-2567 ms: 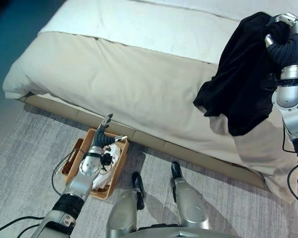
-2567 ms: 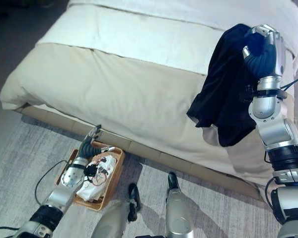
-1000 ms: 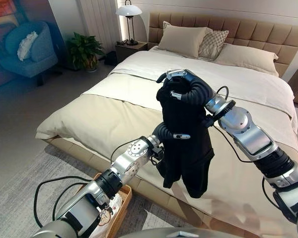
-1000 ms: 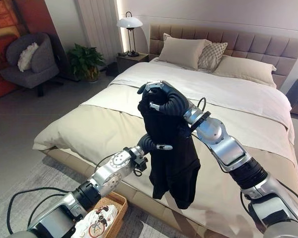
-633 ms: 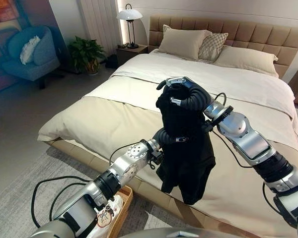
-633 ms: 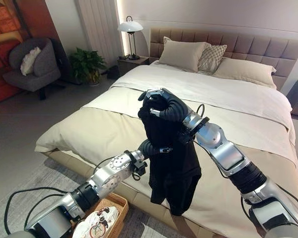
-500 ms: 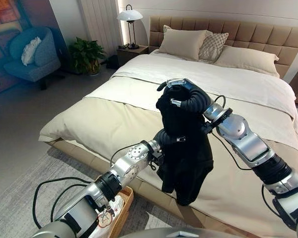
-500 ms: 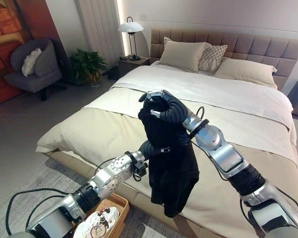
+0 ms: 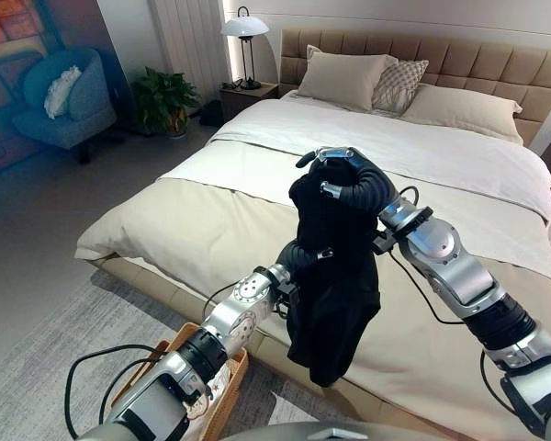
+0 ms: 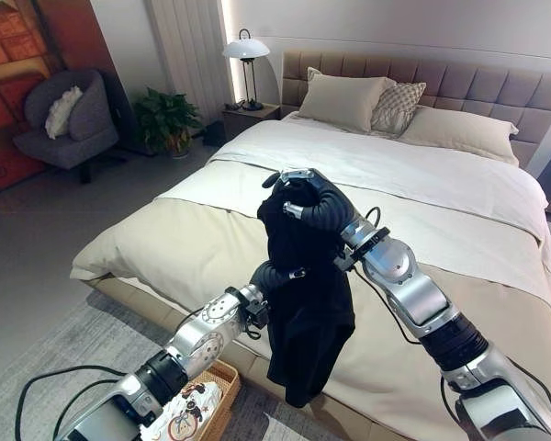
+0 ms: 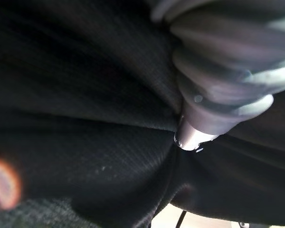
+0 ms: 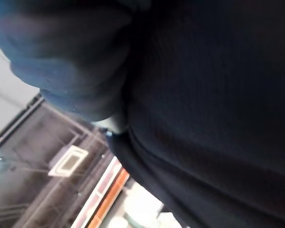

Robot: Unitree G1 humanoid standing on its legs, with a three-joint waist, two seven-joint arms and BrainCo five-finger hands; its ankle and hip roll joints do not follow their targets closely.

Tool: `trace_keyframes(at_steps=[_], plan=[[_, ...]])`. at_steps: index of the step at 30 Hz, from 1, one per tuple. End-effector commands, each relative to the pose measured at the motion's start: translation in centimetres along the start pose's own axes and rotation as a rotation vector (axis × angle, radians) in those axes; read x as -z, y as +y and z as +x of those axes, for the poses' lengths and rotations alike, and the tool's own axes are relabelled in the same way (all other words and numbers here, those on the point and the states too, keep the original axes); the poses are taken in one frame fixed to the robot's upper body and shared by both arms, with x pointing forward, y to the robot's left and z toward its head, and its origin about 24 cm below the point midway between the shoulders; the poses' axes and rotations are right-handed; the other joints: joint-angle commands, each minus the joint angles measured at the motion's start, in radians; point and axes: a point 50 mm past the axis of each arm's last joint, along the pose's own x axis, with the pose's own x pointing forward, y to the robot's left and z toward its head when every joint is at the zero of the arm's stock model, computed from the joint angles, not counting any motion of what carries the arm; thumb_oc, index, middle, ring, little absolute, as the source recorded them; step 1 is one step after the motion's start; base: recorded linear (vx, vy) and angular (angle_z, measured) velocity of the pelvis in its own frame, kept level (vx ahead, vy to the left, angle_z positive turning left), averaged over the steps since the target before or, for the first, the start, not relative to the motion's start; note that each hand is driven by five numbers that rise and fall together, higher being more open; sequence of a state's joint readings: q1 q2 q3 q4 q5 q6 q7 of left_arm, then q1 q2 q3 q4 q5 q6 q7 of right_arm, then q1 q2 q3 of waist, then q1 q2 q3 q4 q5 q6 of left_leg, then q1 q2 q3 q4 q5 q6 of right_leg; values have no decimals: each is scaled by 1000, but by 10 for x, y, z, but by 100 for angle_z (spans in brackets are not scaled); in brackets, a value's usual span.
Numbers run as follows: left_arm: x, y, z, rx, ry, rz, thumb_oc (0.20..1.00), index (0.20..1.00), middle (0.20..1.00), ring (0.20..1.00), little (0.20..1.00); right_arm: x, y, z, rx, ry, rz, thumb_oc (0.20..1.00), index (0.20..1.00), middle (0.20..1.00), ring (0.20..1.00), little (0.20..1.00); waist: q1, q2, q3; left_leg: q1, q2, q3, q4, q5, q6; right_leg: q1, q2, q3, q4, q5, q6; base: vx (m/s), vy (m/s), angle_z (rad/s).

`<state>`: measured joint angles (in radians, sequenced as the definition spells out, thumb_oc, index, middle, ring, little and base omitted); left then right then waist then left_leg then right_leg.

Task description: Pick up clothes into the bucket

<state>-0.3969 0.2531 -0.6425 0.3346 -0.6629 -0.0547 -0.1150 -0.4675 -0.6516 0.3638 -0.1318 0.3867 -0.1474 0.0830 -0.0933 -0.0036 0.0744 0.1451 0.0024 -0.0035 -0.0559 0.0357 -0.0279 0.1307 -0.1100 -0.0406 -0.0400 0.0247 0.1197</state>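
The right hand (image 9: 342, 176) is raised over the foot of the wide bed with beige and white covers (image 9: 211, 220), its fingers curled round the top of the black cloth garment (image 9: 335, 294). The garment hangs free below the hand, clear of the bed surface. The left hand (image 9: 305, 254) is pressed into the garment's middle from the robot's left side; its fingers are curled round the cloth.

Compared with a moment ago, the hem of the garment sits at about the same height and the cloth hangs about as bunched and wide as before, while the right hand keeps its clamp at roughly the same place. The left hand is taking hold of the garment's middle, while the lower part still hangs loose.

The woven brown wicker basket (image 9: 228, 390), which serves as the bucket, stands on the grey rug (image 9: 37, 358) at the bed's foot, below the left arm, and already holds a white patterned cloth (image 10: 179, 409). The garment is well apart from the basket. Judgement: lift complete; transfer and release remain.
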Motion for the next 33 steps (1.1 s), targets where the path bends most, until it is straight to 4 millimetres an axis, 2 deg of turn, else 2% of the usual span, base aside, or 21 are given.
trace_keyframes(at_steps=[1, 4, 5, 7, 8, 9, 10, 14, 15, 16, 18, 19, 22, 23, 24, 25, 26, 28, 30, 32, 33], plan=[[-6, 23, -9, -89, -39, 126, 200, 200, 200, 200, 200, -51, -23, 4, 134, -282, 21, 1000, 1000, 1000, 1000, 1000, 28, -48, -29, -54, -13, -10, 119, -98, 2, -71, -25, -15, 127, -44, 21, 0, 0, 0], [-12, 41, -25, -144, -54, 222, 200, 200, 200, 200, 200, -43, -30, -5, 179, -244, 13, 1000, 1000, 1000, 1000, 1000, 33, -46, -30, -62, -16, -12, 121, -91, 2, -76, -28, -17, 125, -37, 20, 0, 0, 0], [-11, 41, -25, -144, -52, 221, 200, 200, 200, 200, 200, -42, -30, -5, 179, -242, 14, 1000, 1000, 1000, 1000, 1000, 33, -45, -30, -55, -15, -13, 121, -100, 2, -70, -26, -18, 126, -46, 21, 0, 0, 0], [-17, 64, -50, -225, -48, 351, 200, 200, 200, 200, 200, -33, -38, -17, 226, -195, 10, 1000, 1000, 1000, 1000, 1000, 39, -41, -31, -59, -15, -14, 121, -101, 1, -71, -27, -20, 124, -47, 21, 17, -3, 0], [-16, 64, -50, -225, -48, 351, 200, 200, 200, 200, 200, -33, -38, -17, 226, -195, 10, 1000, 1000, 1000, 1000, 1000, 39, -41, -30, -58, -15, -14, 121, -101, 1, -70, -27, -20, 125, -47, 21, 0, 0, 0], [-17, 73, -60, -261, -40, 397, 200, 200, 200, 200, 200, -27, -40, -21, 247, -174, 17, 1000, 1000, 1000, 1000, 1000, 41, -40, -31, -60, -16, -14, 121, -101, 0, -70, -27, -21, 124, -48, 20, 0, 0, 0], [-20, 88, -78, -329, -26, 465, 200, 200, 200, 200, 200, -20, -45, -31, 280, -137, 13, 1000, 1000, 1000, 1000, 1000, 43, -39, -29, -67, -17, -15, 122, -93, 0, -77, -28, -21, 123, -40, 19, 0, 0, 0], [-15, 120, -128, -503, 53, 550, 200, 200, 200, 200, 200, 4, -54, -57, 362, -12, 23, 1000, 1000, 1000, 1000, 1000, 51, -34, -22, -59, -15, -17, 120, -101, -3, -68, -28, -25, 122, -50, 19, 30, 3, 3], [-16, 126, -138, -535, 65, 566, 200, 200, 200, 200, 200, 10, -54, -62, 374, 18, 27, 1000, 1000, 1000, 1000, 1000, 52, -34, -22, -60, -16, -17, 120, -102, -3, -68, -28, -25, 122, -51, 19, 0, 0, 0], [-16, 126, -138, -535, 65, 566, 200, 200, 200, 200, 200, 10, -54, -62, 374, 18, 27, 1000, 1000, 1000, 1000, 1000, 51, -34, -22, -60, -16, -17, 120, -102, -3, -68, -28, -25, 122, -51, 19, 0, 0, 0], [-19, 143, -170, -660, 97, 617, 200, 200, 200, 200, 200, 33, -53, -87, 436, 142, 38, 1000, 1000, 1000, 1000, 1000, 53, -31, -10, -64, -18, -19, 122, -102, -4, -73, -28, -26, 126, -52, 18, 0, 4, 4], [-18, 142, -170, -661, 98, 618, 200, 200, 200, 200, 200, 34, -52, -87, 435, 142, 39, 1000, 1000, 1000, 1000, 1000, 52, -32, -12, -65, -18, -19, 122, -103, -4, -74, -28, -26, 126, -53, 18, -6, 9, 8], [-27, 154, -197, -788, 105, 704, 200, 200, 200, 200, 200, 76, -42, -128, 546, 356, 86, 1000, 1000, 1000, 1000, 1000, 55, -26, 9, -81, -21, -26, 129, -101, -5, -89, -29, -30, 138, -56, 17, -23, 15, 8], [-27, 154, -197, -789, 106, 705, 200, 200, 200, 200, 200, 76, -42, -128, 546, 356, 87, 1000, 1000, 1000, 1000, 1000, 54, -27, 8, -81, -21, -26, 130, -101, -5, -89, -29, -30, 138, -56, 17, -46, 24, 4], [-30, 159, -208, -865, 84, 699, 200, 200, 200, 200, 200, 109, -24, -152, 618, 495, 215, 1000, 1000, 1000, 1000, 1000, 55, -24, 23, -93, -25, -28, 132, -98, -5, -102, -29, -30, 144, -54, 17, -42, 18, 7], [-30, 159, -208, -866, 85, 699, 200, 200, 200, 200, 200, 109, -24, -152, 617, 494, 217, 1000, 1000, 1000, 1000, 1000, 54, -25, 22, -94, -25, -28, 133, -99, -5, -103, -29, -30, 145, -55, 17, -61, 41, 8], [-37, 164, -222, -933, 61, 703, 200, 200, 200, 200, 200, 128, -11, -180, 602, 669, 150, 1000, 1000, 1000, 1000, 1000, 56, -20, 36, -105, -28, -30, 139, -97, -4, -113, -29, -28, 150, -55, 17, -32, 31, 8], [-46, 167, -231, -992, 26, 713, 200, 200, 200, 200, 200, 151, 5, -208, 599, 850, 156, 1000, 1000, 1000, 1000, 1000, 55, -18, 51, -120, -30, -34, 145, -97, -5, -127, -29, -28, 156, -52, 18, -60, 41, 6], [-52, 169, -236, -1043, -18, 705, 200, 200, 200, 200, 200, 163, 16, -231, 583, 986, 128, 1000, 1000, 1000, 1000, 1000, 54, -17, 65, -135, -31, -34, 153, -96, -6, -141, -29, -29, 163, -52, 17, -30, 18, 1], [-57, 171, -241, -1097, -65, 689, 200, 200, 200, 200, 200, 175, 38, -270, 523, 1197, 92, 1000, 1000, 1000, 1000, 1000, 55, -18, 84, -149, -32, -37, 159, -94, -7, -154, -28, -33, 168, -50, 17, -19, 16, 1], [-58, 171, -242, -1098, -65, 689, 200, 200, 200, 200, 200, 175, 38, -269, 522, 1196, 91, 1000, 1000, 1000, 1000, 1000, 53, -18, 84, -150, -32, -37, 160, -95, -7, -155, -29, -33, 170, -51, 17, -64, 27, 0]])
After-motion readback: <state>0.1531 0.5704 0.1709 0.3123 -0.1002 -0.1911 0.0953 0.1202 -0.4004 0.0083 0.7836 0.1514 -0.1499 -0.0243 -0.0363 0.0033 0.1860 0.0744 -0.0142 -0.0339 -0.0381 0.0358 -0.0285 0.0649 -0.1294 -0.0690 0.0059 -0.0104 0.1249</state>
